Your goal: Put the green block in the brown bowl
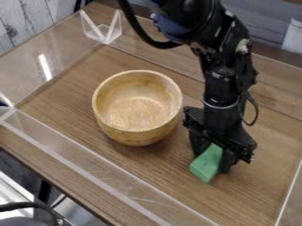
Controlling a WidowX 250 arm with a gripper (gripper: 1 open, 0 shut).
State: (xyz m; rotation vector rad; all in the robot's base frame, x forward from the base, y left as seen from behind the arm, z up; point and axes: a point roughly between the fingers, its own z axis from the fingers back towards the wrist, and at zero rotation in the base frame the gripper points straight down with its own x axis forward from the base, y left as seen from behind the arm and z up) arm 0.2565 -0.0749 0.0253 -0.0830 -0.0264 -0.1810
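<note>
Grained wood table [106,168]: round wooden bowl [138,107], flat green block [209,165].

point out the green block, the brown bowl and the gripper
green block [207,165], camera view, on its visible lower end
brown bowl [109,126], camera view, on its outer front wall
gripper [217,150], camera view, midway between the fingertips straddling the block

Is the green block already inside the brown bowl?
No, the green block lies on the table right of the empty brown bowl.
</note>
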